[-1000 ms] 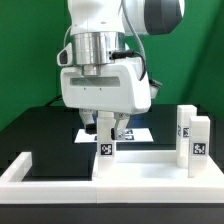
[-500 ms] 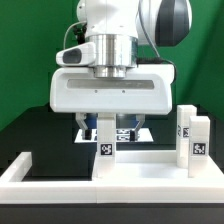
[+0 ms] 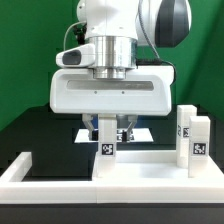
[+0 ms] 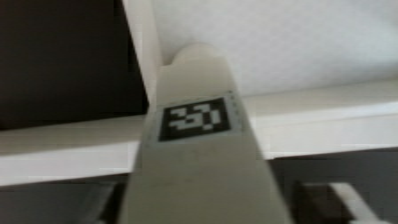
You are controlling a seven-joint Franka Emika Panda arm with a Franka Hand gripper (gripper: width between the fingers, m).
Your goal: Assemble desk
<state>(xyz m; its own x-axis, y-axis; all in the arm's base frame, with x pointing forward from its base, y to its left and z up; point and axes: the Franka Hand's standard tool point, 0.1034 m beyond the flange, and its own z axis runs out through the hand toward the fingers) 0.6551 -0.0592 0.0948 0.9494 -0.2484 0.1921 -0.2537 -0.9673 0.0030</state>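
White plastic parts sit on a black counter [image 3: 30, 125]. Left to right in the exterior view: the border wall [image 3: 25, 168], an upright tagged leg [image 3: 105, 143] on the tabletop panel [image 3: 140, 170] at the counter's front edge, then two more leg blocks [image 3: 193, 138] toward the exterior view's right. The claw [image 3: 108, 130] straddles the first leg's top; whether the fingers already pinch it cannot be told. Risk: an off-centre closure would probably tilt or topple the leg. The exterior view shows the spare legs and wall; the wrist view shows the leg [image 4: 199, 150] centred between dark fingertips [image 4: 329, 197], tag facing the wrist camera.
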